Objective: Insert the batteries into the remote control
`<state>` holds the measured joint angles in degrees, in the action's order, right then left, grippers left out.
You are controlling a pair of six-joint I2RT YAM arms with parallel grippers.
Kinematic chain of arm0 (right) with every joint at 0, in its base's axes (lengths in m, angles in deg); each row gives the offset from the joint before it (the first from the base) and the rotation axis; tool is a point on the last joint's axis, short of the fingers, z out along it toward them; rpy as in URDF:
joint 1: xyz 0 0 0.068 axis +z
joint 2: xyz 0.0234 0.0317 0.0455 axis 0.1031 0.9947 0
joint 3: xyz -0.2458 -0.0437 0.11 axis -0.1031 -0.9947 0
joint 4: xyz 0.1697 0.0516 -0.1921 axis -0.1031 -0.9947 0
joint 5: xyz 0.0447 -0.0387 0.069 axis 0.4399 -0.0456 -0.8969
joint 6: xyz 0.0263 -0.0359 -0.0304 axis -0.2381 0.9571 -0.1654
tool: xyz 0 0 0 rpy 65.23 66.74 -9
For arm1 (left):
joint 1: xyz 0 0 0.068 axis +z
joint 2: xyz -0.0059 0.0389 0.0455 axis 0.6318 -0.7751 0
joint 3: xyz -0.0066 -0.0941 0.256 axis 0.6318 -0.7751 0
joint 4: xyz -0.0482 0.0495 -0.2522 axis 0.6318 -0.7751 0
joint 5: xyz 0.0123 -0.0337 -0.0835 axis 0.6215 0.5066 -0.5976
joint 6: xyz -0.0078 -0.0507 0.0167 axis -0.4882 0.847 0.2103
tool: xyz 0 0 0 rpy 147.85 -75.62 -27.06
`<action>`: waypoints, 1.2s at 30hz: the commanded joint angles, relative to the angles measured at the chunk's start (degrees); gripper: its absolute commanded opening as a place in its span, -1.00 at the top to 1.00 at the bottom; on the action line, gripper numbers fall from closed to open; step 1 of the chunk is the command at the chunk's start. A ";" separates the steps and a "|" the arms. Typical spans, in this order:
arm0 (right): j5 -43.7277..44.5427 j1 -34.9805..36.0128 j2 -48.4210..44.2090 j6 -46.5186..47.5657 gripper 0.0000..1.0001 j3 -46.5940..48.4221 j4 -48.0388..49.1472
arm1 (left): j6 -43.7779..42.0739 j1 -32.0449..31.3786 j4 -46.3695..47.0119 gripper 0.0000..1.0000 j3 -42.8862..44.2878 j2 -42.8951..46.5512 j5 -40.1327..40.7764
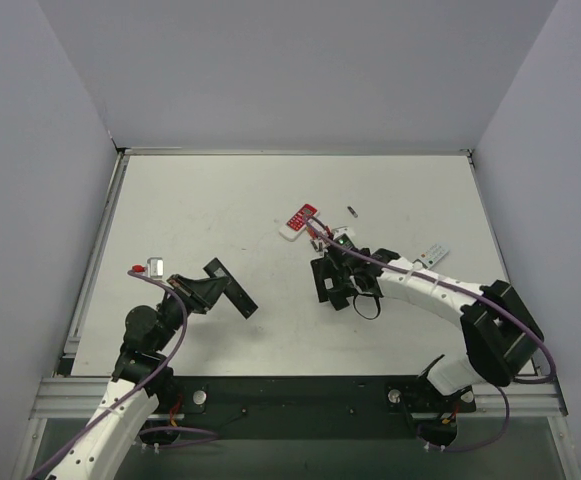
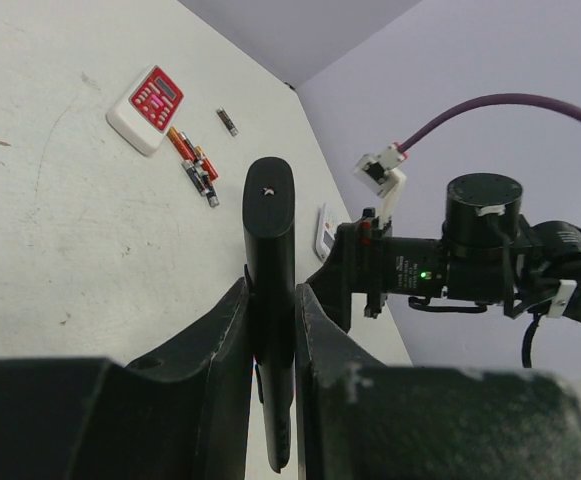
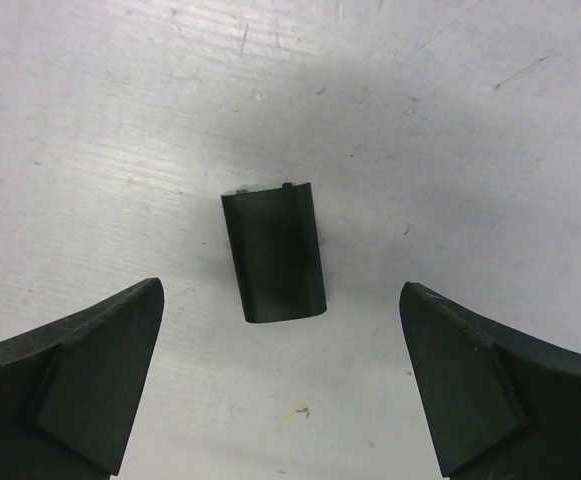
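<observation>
The long black remote control [image 2: 270,230] stands on edge between my left gripper's [image 2: 270,305] fingers, which are shut on it; from above the remote control [image 1: 238,300] juts right of that gripper [image 1: 202,290]. Several reddish-orange batteries [image 2: 192,160] lie in a cluster beside the red-and-white remote [image 2: 148,108], and a darker single battery [image 2: 228,122] lies apart. My right gripper [image 3: 280,300] hangs open over the table, a small black cover piece [image 3: 274,252] lying flat between and just ahead of its fingers, untouched. Seen from above, the right gripper [image 1: 332,283] is just below the batteries [image 1: 320,233].
A small white-grey remote [image 1: 432,254] lies to the right, beside the right arm. The red-and-white remote [image 1: 298,220] sits at mid table with the lone battery [image 1: 351,211] to its right. The right arm [image 2: 470,262] fills the space beyond the held remote.
</observation>
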<state>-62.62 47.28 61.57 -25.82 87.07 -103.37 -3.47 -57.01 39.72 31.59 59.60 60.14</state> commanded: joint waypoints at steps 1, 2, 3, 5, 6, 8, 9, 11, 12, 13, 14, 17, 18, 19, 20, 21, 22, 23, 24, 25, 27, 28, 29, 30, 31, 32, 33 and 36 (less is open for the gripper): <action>1.97 -2.07 -6.56 -1.77 -1.00 2.02 -1.89 | -0.90 0.16 -0.07 1.00 2.64 0.96 -0.73; 2.06 -3.30 -6.82 -3.08 -1.00 2.72 -1.80 | -0.98 0.16 -0.16 1.00 2.64 1.13 -0.64; 2.06 -4.09 -6.39 -3.44 -1.00 3.51 -1.88 | -1.16 0.16 -0.24 1.00 2.72 1.22 -0.64; 1.71 -5.24 -5.25 -3.80 -1.00 6.85 -2.59 | -1.34 0.16 -0.42 1.00 2.81 1.22 -0.64; 1.88 -5.94 -3.77 -4.06 -1.00 7.99 -3.02 | -1.42 0.16 -0.59 1.00 2.99 1.22 -0.64; 2.24 -6.73 -2.35 -4.94 -0.97 10.80 -2.94 | -1.51 0.16 -0.60 1.00 3.08 1.31 -1.16; 2.24 -7.52 -0.69 -6.07 -0.92 11.94 -2.85 | -1.69 0.25 -0.77 1.00 3.34 1.40 -1.34; 2.06 -8.05 1.60 -6.96 -0.81 15.36 -2.85 | -1.95 0.16 -1.47 1.00 3.52 1.57 -1.34; 2.06 -8.31 3.96 -7.31 -0.68 16.43 -2.77 | -2.21 0.25 -1.82 1.00 3.60 1.66 -1.34; 2.06 -8.58 5.29 -7.75 -0.61 17.48 -2.76 | -2.30 0.16 -2.35 1.00 3.78 1.66 -1.25; 2.24 -8.76 7.82 -8.02 -0.55 19.84 -2.85 | -2.39 0.16 -2.53 1.00 3.87 1.75 -1.25; 2.50 -9.28 12.31 -8.63 -0.36 22.93 -2.76 | -2.57 0.16 -2.97 1.00 3.96 2.01 -1.34; 2.41 -9.28 13.38 -8.63 -0.23 24.77 -2.76 | -2.65 0.25 -3.14 1.00 4.04 1.93 -1.34; 2.33 -9.37 14.43 -8.55 -0.18 25.48 -2.76 | -2.66 0.25 -3.32 1.00 4.04 2.01 -1.34; 2.32 -9.37 16.27 -8.55 -0.13 26.19 -2.76 | -2.66 0.25 -3.41 1.00 4.04 2.01 -1.43; 2.32 -9.46 17.07 -8.55 -0.05 27.41 -2.76 | -2.57 0.16 -3.50 1.00 4.04 2.01 -1.43; 2.32 -9.46 17.86 -8.46 -0.01 27.86 -2.76 | -2.57 0.25 -3.32 1.00 4.04 2.01 -1.43; 2.24 -9.46 19.17 -8.02 0.01 28.39 -2.76 | -2.57 0.25 -3.32 1.00 3.96 1.75 -1.52; 2.24 -9.46 19.80 -7.93 0.08 29.09 -2.76 | -2.65 0.16 -3.23 1.00 3.87 1.57 -1.43; 2.15 -9.55 20.50 -7.67 0.13 29.62 -2.76 | -2.66 0.25 -3.15 1.00 3.87 1.66 -1.52; 1.54 -9.46 22.52 -6.79 0.18 30.32 -2.85 | -2.57 0.25 -2.97 1.00 3.69 1.40 -1.69; 1.45 -9.46 23.14 -6.70 0.21 30.93 -2.77 | -2.48 0.16 -2.62 1.00 3.52 1.22 -1.69; 1.45 -9.46 24.36 -6.70 0.24 31.20 -2.76 | -2.39 0.25 -2.44 1.00 3.52 1.05 -1.69; 1.45 -9.46 24.98 -6.53 0.28 31.55 -2.76 | -2.22 0.16 -2.18 1.00 3.43 0.96 -1.69; 1.01 -9.46 25.51 -6.44 0.29 32.17 -2.76 | -2.22 0.25 -1.66 1.00 3.43 0.78 -1.78; 0.92 -9.46 26.47 -6.35 0.35 32.43 -2.76 | -2.22 0.16 -1.56 1.00 3.52 0.43 -1.87; 1.01 -9.37 26.83 -6.17 0.38 32.52 -2.76 | -2.22 0.25 -1.56 1.00 3.69 0.34 -2.13; 1.97 -9.46 27.89 -5.91 0.49 32.87 -2.59 | -2.13 0.25 -1.83 1.00 3.61 0.34 -2.31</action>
<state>-61.86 38.15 88.47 -32.37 117.67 -104.42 -5.15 -57.01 35.30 32.46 60.01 59.09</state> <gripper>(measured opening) 0.276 0.261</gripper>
